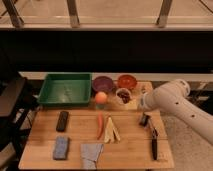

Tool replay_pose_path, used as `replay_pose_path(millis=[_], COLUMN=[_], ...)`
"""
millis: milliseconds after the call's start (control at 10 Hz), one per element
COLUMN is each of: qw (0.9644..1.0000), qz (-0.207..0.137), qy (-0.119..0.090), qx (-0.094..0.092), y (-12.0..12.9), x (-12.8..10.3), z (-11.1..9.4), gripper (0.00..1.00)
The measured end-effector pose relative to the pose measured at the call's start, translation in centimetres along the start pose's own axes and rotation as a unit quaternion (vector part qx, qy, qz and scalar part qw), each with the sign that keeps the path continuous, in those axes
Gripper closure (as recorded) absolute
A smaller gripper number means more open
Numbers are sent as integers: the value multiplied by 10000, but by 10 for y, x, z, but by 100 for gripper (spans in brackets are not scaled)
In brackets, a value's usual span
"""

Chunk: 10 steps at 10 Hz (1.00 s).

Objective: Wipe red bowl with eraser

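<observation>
The red bowl [127, 80] sits at the back of the wooden table, right of a purple bowl [103, 83]. The eraser [62, 120], a flat black block, lies on the left side of the table in front of the green tray. My white arm reaches in from the right. Its gripper [134, 103] hovers by the back right of the table, just in front of the red bowl and beside a clear cup [122, 95]. It looks open and holds nothing. The eraser is far to its left.
A green tray [50, 95] stands at the back left, with an orange ball [101, 97] beside it. A carrot [100, 125], yellow strips [112, 130], a blue sponge [61, 148] and a grey cloth [91, 152] lie toward the front. A black-handled tool [154, 145] lies at the right.
</observation>
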Motion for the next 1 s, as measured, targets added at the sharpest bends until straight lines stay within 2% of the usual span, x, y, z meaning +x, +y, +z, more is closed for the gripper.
replay_pose_path(millis=[300, 400, 700, 1000], qw=[9984, 9976, 9929, 9868], qz=[-332, -429, -823, -1140], qy=[-2, -2, 61, 74], qx=[-465, -541, -861, -1147], y=[54, 66, 118, 176], x=[4, 6, 12, 8], z=[30, 37, 60, 75], gripper=[20, 20, 20, 20])
